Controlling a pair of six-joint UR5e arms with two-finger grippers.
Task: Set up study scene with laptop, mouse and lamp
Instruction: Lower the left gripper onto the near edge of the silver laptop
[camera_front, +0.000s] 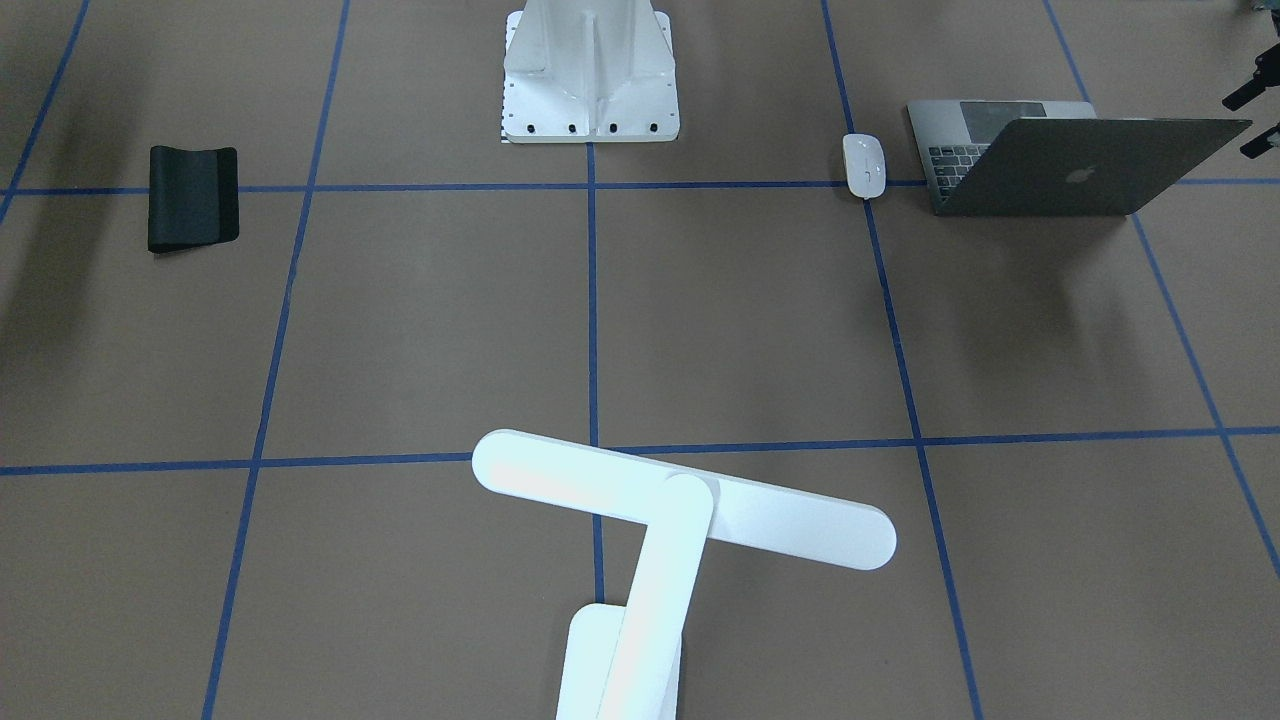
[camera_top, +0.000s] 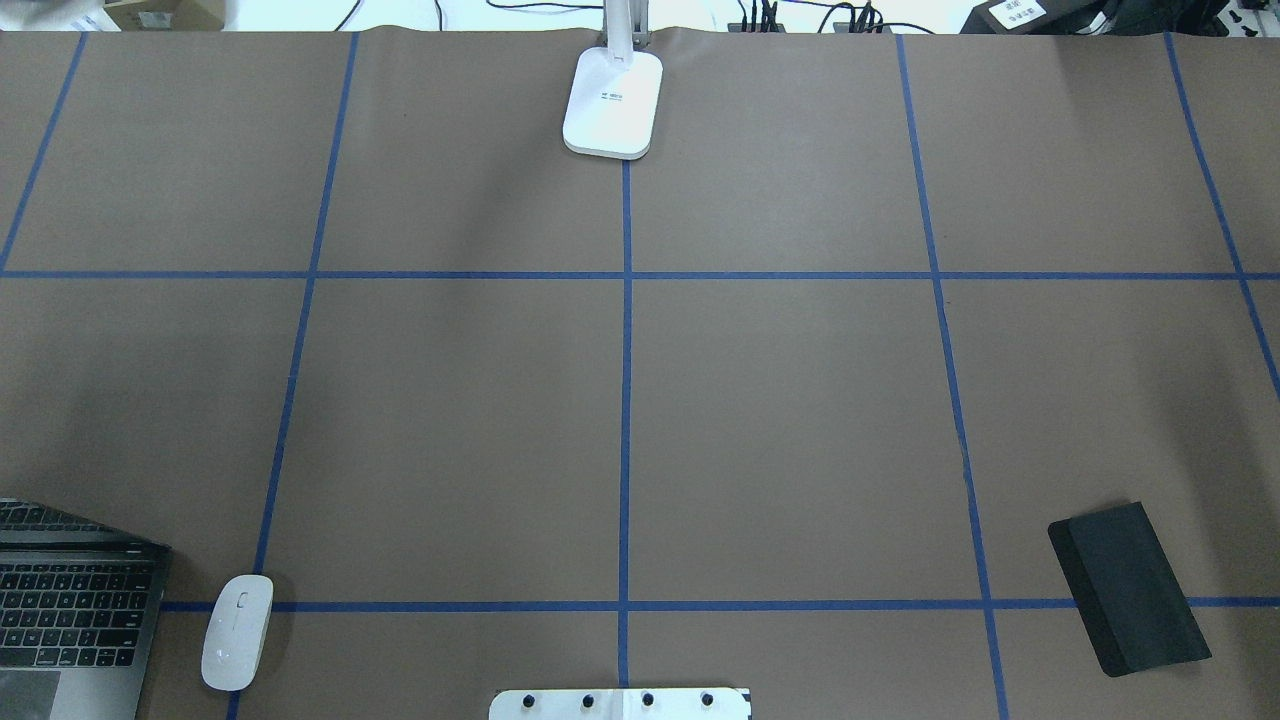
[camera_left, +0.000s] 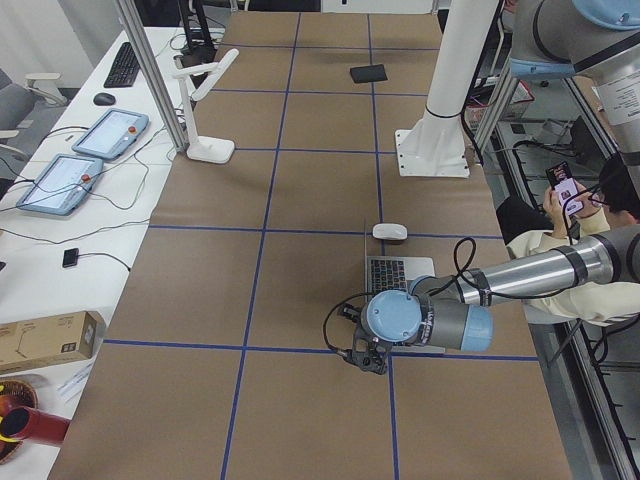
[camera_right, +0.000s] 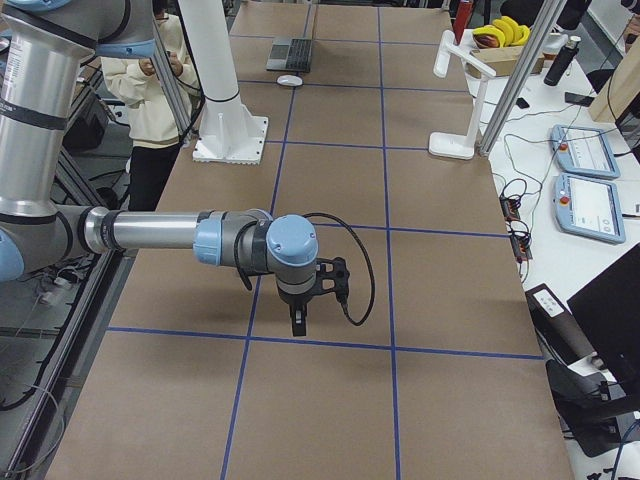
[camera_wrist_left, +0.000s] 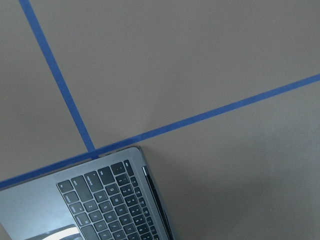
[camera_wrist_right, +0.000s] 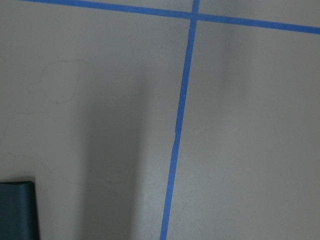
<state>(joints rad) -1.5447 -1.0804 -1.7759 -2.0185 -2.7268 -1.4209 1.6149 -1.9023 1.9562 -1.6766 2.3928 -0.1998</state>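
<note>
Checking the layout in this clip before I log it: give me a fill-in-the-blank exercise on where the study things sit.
1. The laptop sits with its lid ____.
2. The mouse lies across a ____ tape line beside the laptop.
3. Of these things, the lamp stands ____ from the robot.
4. The black mouse pad lies on the robot's ____ side.

Missing words: open; blue; farthest; right.

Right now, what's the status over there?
Left claw, right claw: both open. Laptop open, mouse beside it, lamp across table. Pad far aside, blocking nothing.
</note>
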